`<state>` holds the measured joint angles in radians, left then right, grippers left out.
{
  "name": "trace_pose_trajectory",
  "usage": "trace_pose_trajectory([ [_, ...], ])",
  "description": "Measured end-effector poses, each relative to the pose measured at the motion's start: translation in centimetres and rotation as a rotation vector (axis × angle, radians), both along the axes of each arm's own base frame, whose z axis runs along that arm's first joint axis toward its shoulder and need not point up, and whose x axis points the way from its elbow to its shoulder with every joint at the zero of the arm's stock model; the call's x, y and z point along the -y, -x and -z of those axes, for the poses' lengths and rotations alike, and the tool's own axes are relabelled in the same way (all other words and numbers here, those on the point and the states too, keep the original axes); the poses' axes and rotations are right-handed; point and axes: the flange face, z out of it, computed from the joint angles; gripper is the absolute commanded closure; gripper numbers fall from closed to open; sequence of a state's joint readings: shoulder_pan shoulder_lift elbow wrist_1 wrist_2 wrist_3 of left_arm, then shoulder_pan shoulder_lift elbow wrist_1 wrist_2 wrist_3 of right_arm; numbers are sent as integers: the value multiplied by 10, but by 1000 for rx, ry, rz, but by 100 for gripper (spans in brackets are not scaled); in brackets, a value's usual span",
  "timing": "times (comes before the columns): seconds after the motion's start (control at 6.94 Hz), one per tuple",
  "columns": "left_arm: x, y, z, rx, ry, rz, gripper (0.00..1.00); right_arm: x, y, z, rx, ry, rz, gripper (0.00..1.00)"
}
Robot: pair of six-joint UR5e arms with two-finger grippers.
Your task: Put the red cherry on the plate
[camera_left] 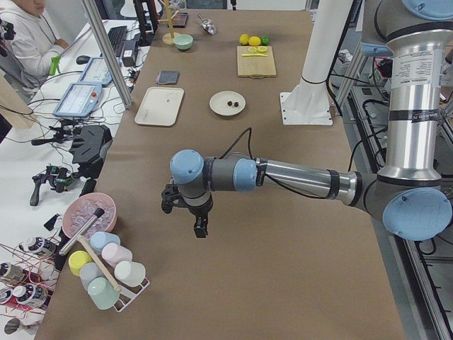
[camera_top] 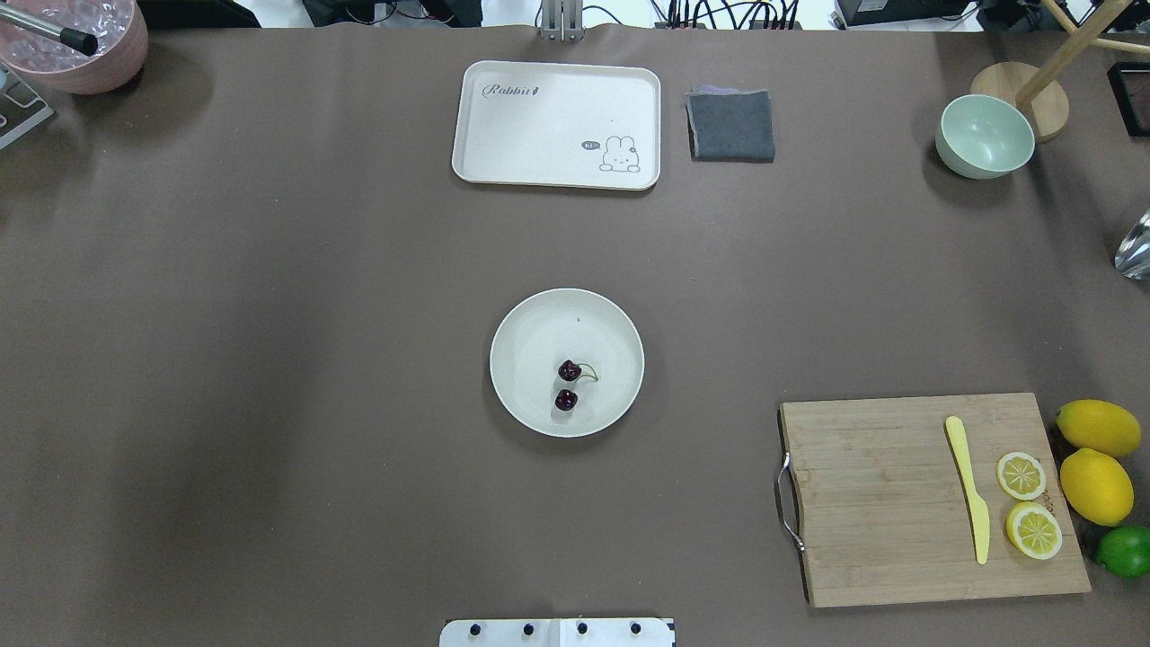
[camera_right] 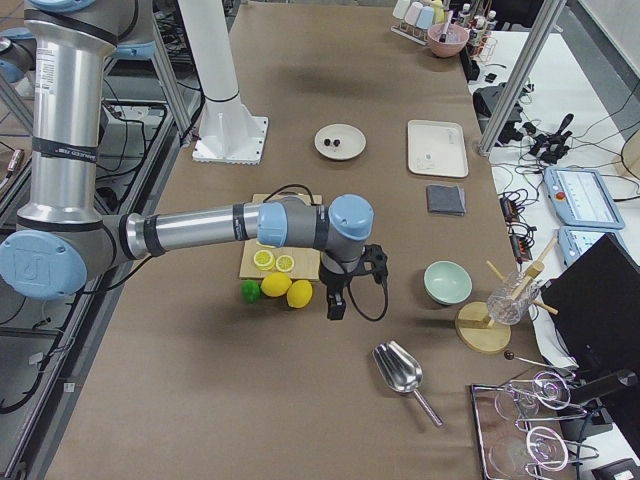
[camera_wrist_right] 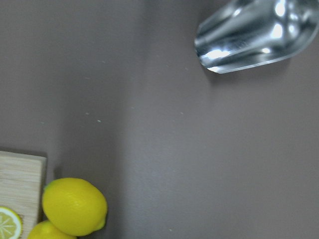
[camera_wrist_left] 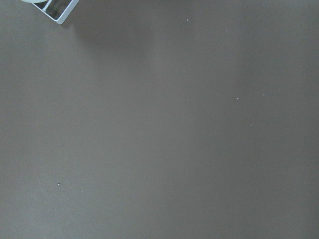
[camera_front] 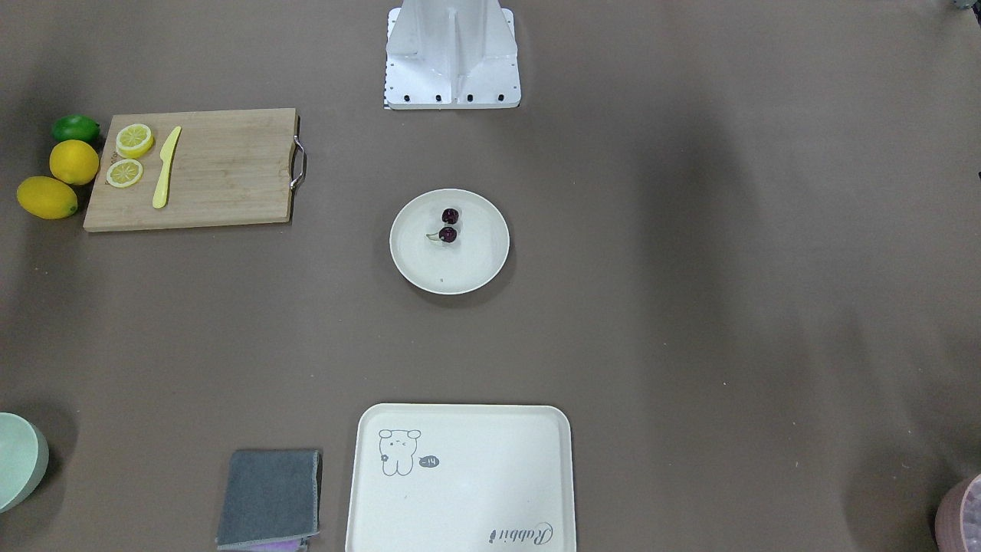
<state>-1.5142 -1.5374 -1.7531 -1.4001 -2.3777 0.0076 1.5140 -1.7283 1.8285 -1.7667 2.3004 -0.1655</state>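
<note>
The red cherry [camera_front: 449,234], a dark maroon pair on a thin stem, lies inside the round cream plate [camera_front: 475,272] at the table's middle; the overhead view shows the cherry [camera_top: 569,369] in the plate's [camera_top: 539,323] near half. No gripper is close to it. My left gripper [camera_left: 198,228] hangs over bare cloth far out on the left end, near the cup rack. Beside the lemons, my right gripper [camera_right: 337,306] hangs at the right end. Both show only in side views, so I cannot tell whether they are open or shut.
A cutting board [camera_top: 898,503] carries a yellow knife [camera_top: 968,490] and lemon slices; lemons [camera_top: 1096,485] and a lime [camera_top: 1125,550] lie beside it. A cream rabbit tray [camera_top: 557,124], grey cloth [camera_top: 730,126], green bowl [camera_top: 984,137] and pink bowl [camera_top: 85,45] stand along the far edge; a metal scoop lies at the right end.
</note>
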Motion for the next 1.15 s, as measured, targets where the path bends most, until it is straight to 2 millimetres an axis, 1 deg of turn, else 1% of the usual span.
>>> trace_pose_trajectory([
  [0.14, 1, 0, 1, -1, -3, 0, 2, -10, -25, -24, -2, 32, -39, 0],
  [0.29, 1, 0, 2, -1, -5, 0, 2, -17, -47, -36, -6, 46, -78, 0],
  [0.43, 1, 0, 3, -2, -7, 0, 2, -23, -63, -43, -4, 60, -114, 0],
  [0.58, 1, 0, 3, -2, -8, 0, 2, -29, -74, -47, 0, 67, -143, 0],
  [0.72, 1, 0, 3, -1, -9, 0, 2, -34, -81, -48, -2, 67, -158, 0],
  [1.15, -1, 1, 3, -2, -7, 1, 2, -39, -85, -50, -7, 64, -163, 0],
])
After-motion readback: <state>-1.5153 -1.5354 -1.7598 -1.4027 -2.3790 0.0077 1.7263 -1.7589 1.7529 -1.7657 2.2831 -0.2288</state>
